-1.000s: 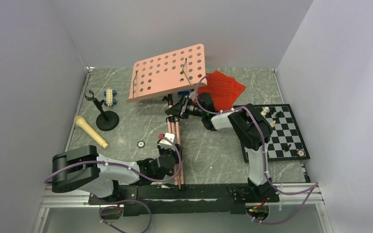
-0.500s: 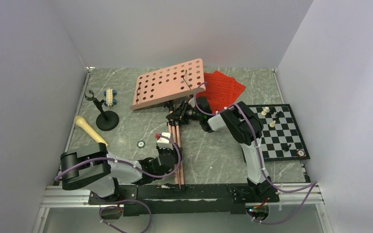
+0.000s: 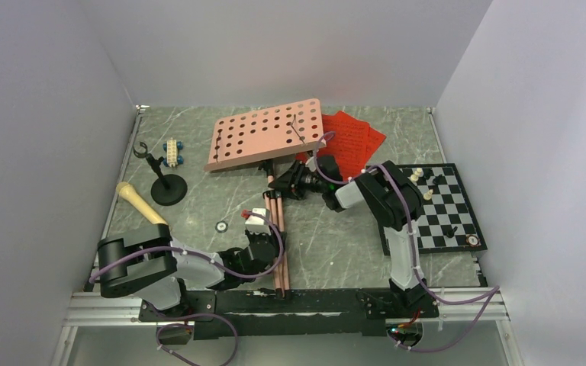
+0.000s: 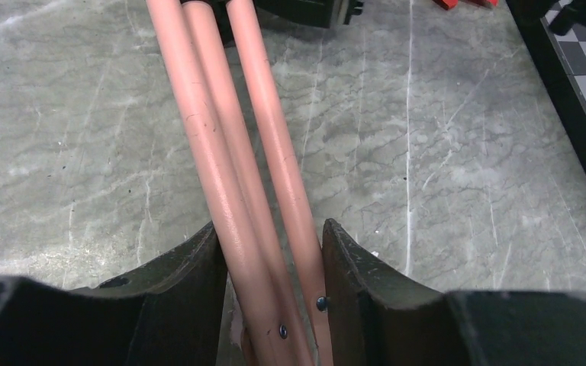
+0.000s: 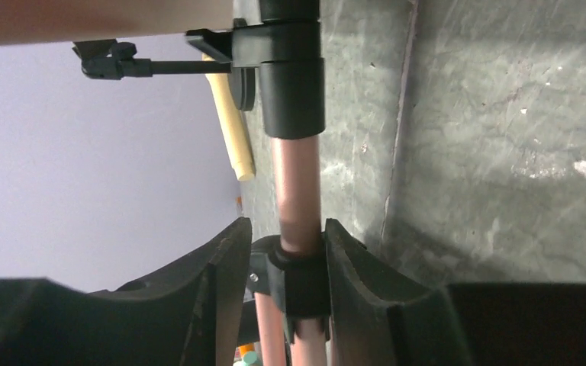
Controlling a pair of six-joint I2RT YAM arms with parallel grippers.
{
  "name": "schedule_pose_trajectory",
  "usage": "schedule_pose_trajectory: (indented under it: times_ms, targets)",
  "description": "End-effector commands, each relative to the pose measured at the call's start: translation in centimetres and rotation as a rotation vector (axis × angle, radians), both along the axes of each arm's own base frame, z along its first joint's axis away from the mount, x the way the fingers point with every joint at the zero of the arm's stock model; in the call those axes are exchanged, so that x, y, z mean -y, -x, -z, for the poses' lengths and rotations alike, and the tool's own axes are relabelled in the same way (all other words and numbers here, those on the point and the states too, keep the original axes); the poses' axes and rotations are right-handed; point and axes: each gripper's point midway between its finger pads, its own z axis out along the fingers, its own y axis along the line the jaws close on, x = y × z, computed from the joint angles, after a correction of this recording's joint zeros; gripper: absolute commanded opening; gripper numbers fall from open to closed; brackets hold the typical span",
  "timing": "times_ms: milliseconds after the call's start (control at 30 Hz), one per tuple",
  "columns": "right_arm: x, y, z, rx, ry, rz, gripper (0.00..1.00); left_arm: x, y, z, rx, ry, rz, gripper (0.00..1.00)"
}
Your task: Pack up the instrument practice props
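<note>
The folded legs [image 4: 236,152] of the pink music stand [image 3: 265,134], laid along the table [image 3: 336,252], are clamped by the left gripper [image 4: 271,244]. Its black collar [image 5: 299,286] is flanked by the right gripper [image 5: 286,244]; whether it is squeezed cannot be told. Print on the red pages [image 3: 355,137] is too small to be read.

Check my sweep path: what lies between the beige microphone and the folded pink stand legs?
A small white ring and the black round-based stand, with the left arm across the near part, per the top view.

We see a pink music stand [image 3: 267,139] dotted with holes and red pages [image 3: 359,137]. The chessboard [image 3: 446,213] is black-and-white checked, the microphone [image 3: 141,204] beige.
</note>
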Motion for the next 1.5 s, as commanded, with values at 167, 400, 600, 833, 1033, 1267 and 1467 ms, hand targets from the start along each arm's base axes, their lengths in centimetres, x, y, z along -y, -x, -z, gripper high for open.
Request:
schedule_pose_trajectory:
  times_ms: [167, 400, 600, 833, 1033, 1267, 1467]
  targets:
    - [1.4, 2.3, -6.2, 0.117, -0.07, -0.085, 0.58, -4.2, 2.3, 5.3, -0.091, -0.261, 0.055, 0.0]
    - [4.7, 4.3, -5.8, 0.13, 0.088, -0.062, 0.72, -5.8, 1.7, 4.4, -0.08, -0.233, -0.005, 0.0]
    - [8.0, 7.4, -5.2, 0.209, 0.287, -0.056, 0.73, -5.7, 1.6, 3.7, -0.08, -0.25, -0.003, 0.0]
    - [11.2, 13.3, -3.0, 0.265, 0.372, -0.086, 0.73, -5.2, 1.3, 2.7, -0.079, -0.273, -0.003, 0.02]
    - [13.1, 15.4, -4.1, 0.358, 0.411, -0.07, 0.75, -4.9, 1.6, 1.6, -0.072, -0.247, 0.032, 0.41]
    - [14.3, 15.1, -6.7, 0.475, 0.461, -0.043, 0.76, -4.6, 1.7, -1.6, -0.03, -0.185, 0.061, 0.86]
    - [14.7, 14.7, -7.5, 0.512, 0.48, -0.025, 0.76, -5.2, 1.9, -4.7, -0.017, -0.131, 0.05, 0.99]
